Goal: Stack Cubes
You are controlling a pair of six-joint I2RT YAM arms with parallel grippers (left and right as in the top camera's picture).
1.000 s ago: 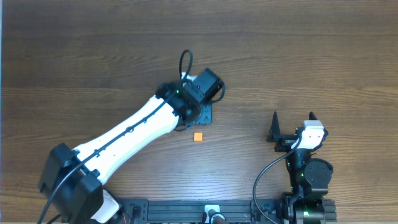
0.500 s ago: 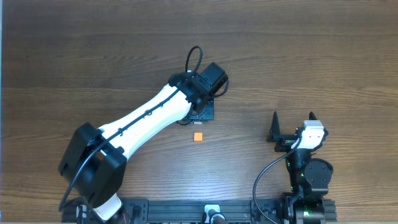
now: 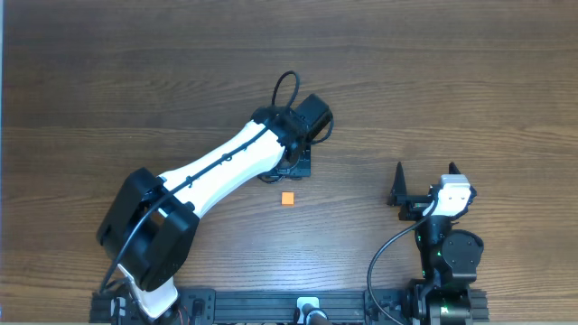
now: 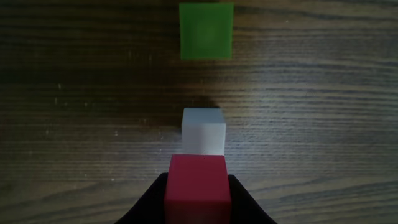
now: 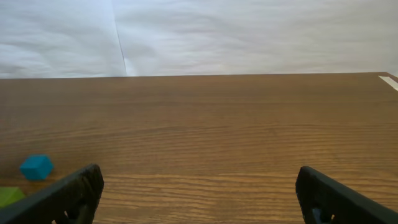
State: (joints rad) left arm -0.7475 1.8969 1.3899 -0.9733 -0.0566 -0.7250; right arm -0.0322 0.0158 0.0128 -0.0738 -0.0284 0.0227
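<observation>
My left gripper [image 4: 197, 202] is shut on a red cube [image 4: 197, 180], its dark fingers [image 4: 155, 202] pressed against two opposite sides. Just beyond the red cube, a white cube [image 4: 203, 129] sits on the wooden table. Farther off in the same line lies a green cube [image 4: 206, 30]. Seen from above, the left gripper [image 3: 296, 162] is at the table's middle, with a small orange cube [image 3: 287, 199] a little nearer the arm bases. My right gripper [image 3: 424, 181] stands open near its base, holding nothing. A blue cube [image 5: 36, 167] appears far to one side of it.
The brown wooden table [image 3: 470, 81] stretches wide on all sides. A white wall [image 5: 249, 37] rises behind its far edge. The left arm's white link [image 3: 217, 171] slants from the bottom left toward the centre.
The left arm has swung its base link up and right, and its gripper with the red cube has shifted slightly up the picture. The right arm and orange cube have not moved.
</observation>
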